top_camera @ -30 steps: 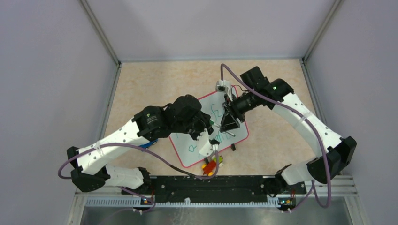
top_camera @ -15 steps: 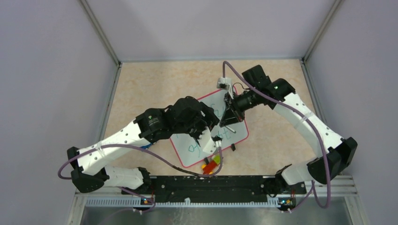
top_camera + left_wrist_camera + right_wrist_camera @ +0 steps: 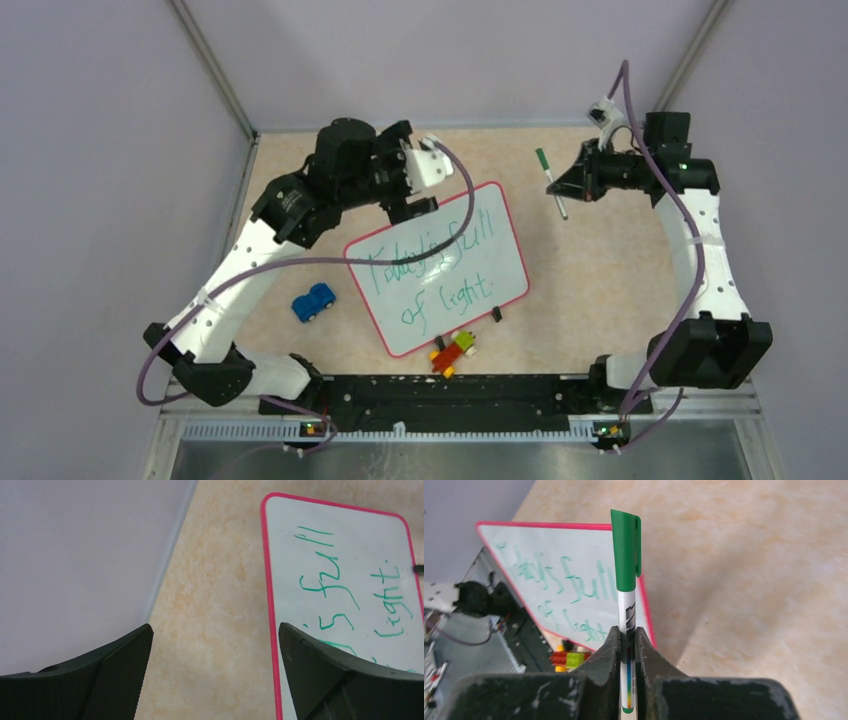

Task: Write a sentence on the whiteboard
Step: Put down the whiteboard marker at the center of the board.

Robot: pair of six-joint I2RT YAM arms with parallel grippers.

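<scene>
Beige tabletop [image 3: 600,290], grey walls all round. Whiteboard [image 3: 508,262] lies flat at centre of the top view, skewed, red-pink rim. Sentence [image 3: 430,262] in green, two lines: "Today's full / of light." Left gripper [image 3: 215,630]: jaws wide apart, nothing in them, just off the board's upper-left edge. Right gripper [image 3: 627,635]: clamped on a capped green marker [image 3: 626,545], upper right of frame, well clear of the board. Blue toy car [image 3: 313,301] left of board, brick toy [image 3: 453,350] at its bottom edge.

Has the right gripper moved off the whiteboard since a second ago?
Yes. The right gripper, shut on the marker, has swung right and toward the far wall, off the whiteboard, and is now over the table.
</scene>
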